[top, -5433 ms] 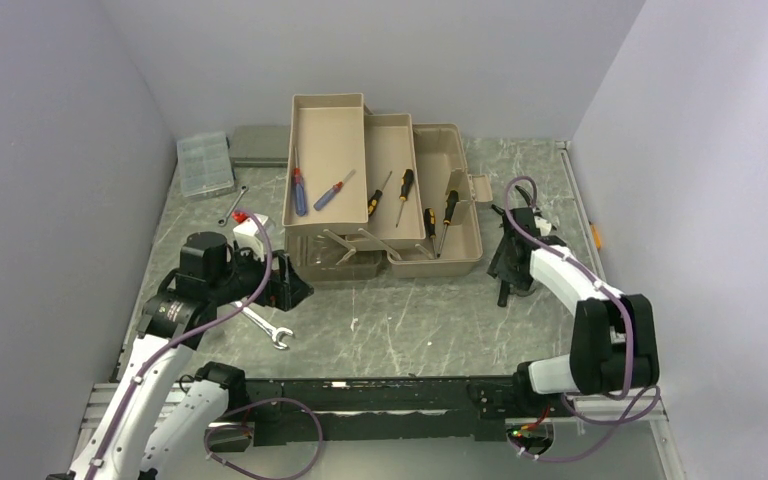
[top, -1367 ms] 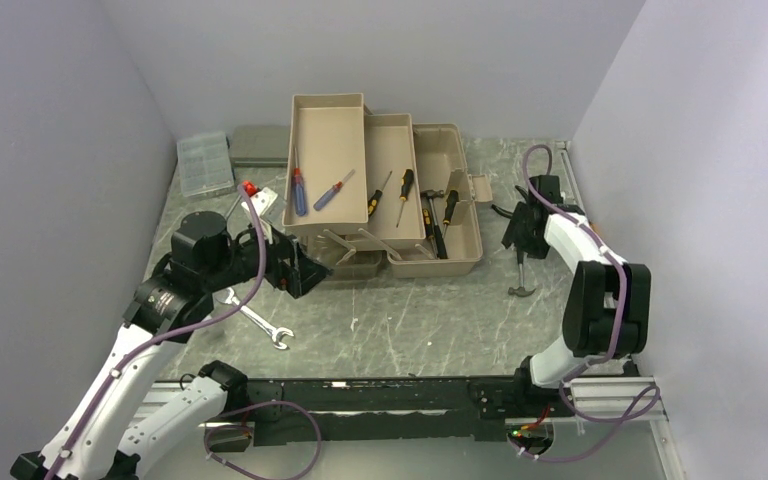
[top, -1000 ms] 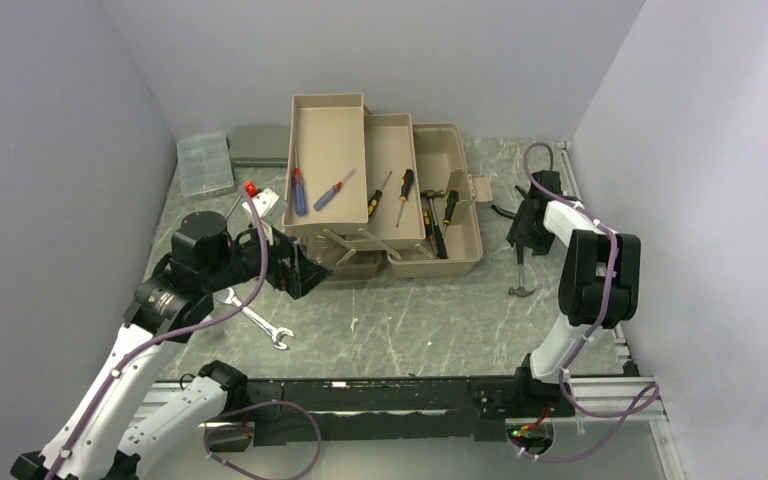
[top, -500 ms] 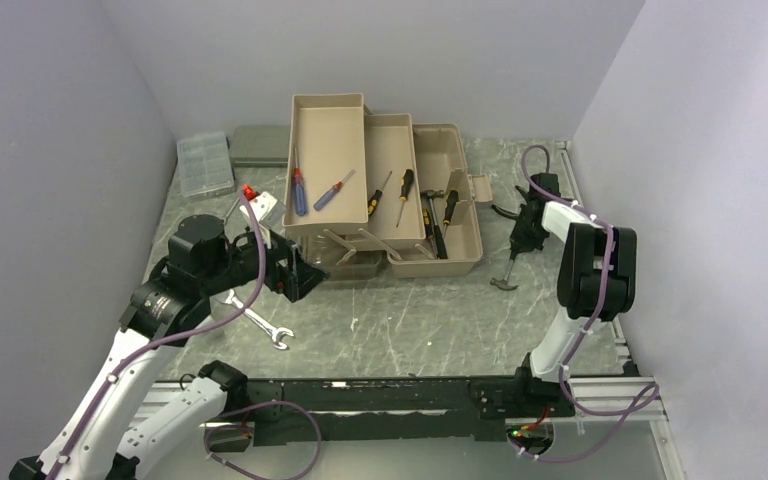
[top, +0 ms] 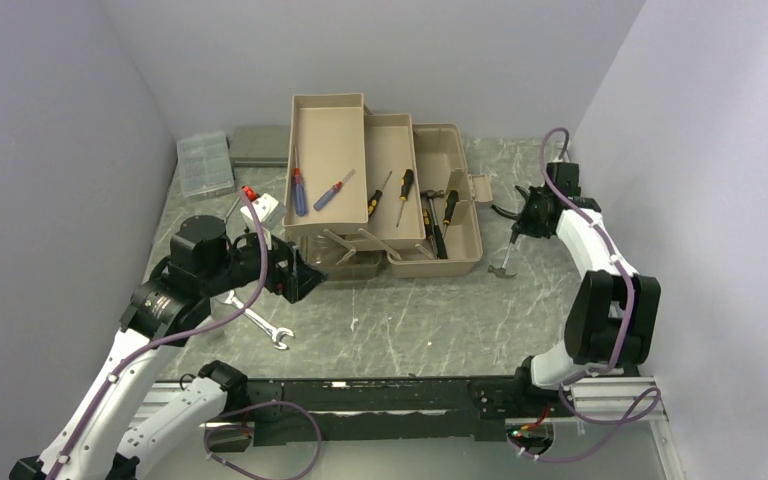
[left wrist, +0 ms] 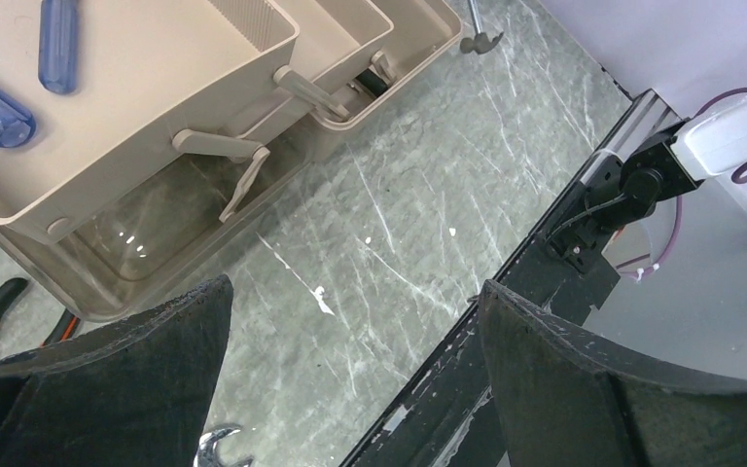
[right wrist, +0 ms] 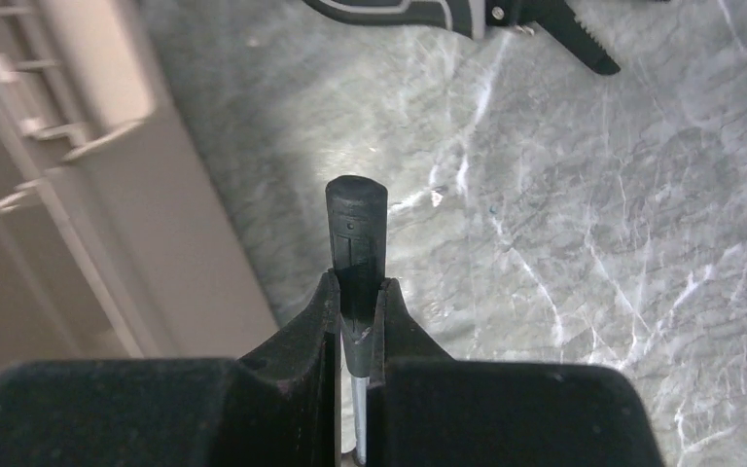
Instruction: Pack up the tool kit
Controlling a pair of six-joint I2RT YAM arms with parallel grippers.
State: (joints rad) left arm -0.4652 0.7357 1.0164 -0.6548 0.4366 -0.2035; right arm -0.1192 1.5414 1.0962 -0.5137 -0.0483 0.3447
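The taupe toolbox (top: 450, 240) stands open at the back with its trays (top: 326, 120) folded out. Screwdrivers lie in the trays and a hammer in the base. My right gripper (top: 528, 222) is shut on the black handle of a small hammer (top: 509, 253), which hangs head down just right of the toolbox. In the right wrist view the handle (right wrist: 356, 224) sticks out between the fingers of the right gripper (right wrist: 357, 292), beside the toolbox wall (right wrist: 107, 195). My left gripper (top: 305, 277) is open and empty in front of the toolbox (left wrist: 156, 146).
Black pliers (top: 503, 211) lie on the table behind the hammer, also in the right wrist view as pliers (right wrist: 467, 12). A large wrench (top: 265, 327) and a small wrench (top: 232, 205) lie at the left. A clear organiser (top: 205, 163) and grey case (top: 260, 145) sit back left.
My right gripper has shut on the hammer's handle and lifted it off the table. The left arm has risen.
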